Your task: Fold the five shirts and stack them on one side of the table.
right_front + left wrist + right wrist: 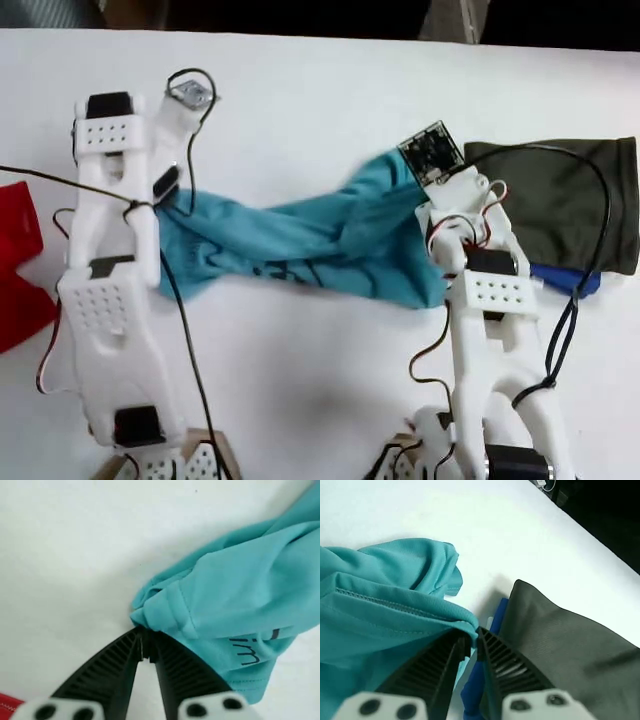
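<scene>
Two arms: I have the left arm at the left of the high view and the right arm at its lower right, with one garment strung between them.
Teal shirt: it stretches across the middle of the table as a long, rumpled band running from one tool to the other. Dark print shows near its lower edge. I cannot tell whether the middle of the band rests on the table or hangs just above it.
Left tool: the jaws are drawn narrow and their tips pinch a bunched corner of the teal shirt, at the left end of the band in the high view.
Right tool: the jaws are drawn narrow and clamp a stitched hem of the teal shirt at the right end of the band.
Olive shirt: it lies folded flat at the right edge of the high view, just beside the right tool.
Blue shirt: it lies beneath the olive shirt, and a strip of it shows along the olive shirt's lower side.
Red shirt: it lies at the left edge of the high view, beside the left arm and partly cut off by the frame.
</scene>
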`<action>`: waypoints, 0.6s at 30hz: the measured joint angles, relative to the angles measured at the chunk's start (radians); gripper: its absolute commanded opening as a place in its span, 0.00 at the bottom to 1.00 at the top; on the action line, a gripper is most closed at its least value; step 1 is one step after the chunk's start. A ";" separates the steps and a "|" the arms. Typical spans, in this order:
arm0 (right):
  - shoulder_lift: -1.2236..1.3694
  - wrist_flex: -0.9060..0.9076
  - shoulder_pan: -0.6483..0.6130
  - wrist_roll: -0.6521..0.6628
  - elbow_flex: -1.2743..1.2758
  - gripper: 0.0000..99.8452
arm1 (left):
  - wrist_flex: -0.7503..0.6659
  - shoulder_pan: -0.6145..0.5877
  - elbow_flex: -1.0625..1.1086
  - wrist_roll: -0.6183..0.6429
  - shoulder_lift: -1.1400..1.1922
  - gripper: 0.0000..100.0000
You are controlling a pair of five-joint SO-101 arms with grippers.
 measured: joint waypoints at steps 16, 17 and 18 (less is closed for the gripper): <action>0.000 0.000 0.000 0.000 0.000 0.02 | 0.026 0.055 0.034 -0.135 -0.003 0.23; 0.000 0.000 0.000 0.000 0.000 0.02 | 0.009 0.055 0.041 -0.133 -0.003 0.23; 0.000 0.000 0.000 0.000 0.000 0.02 | -0.009 0.054 0.052 -0.126 -0.003 0.23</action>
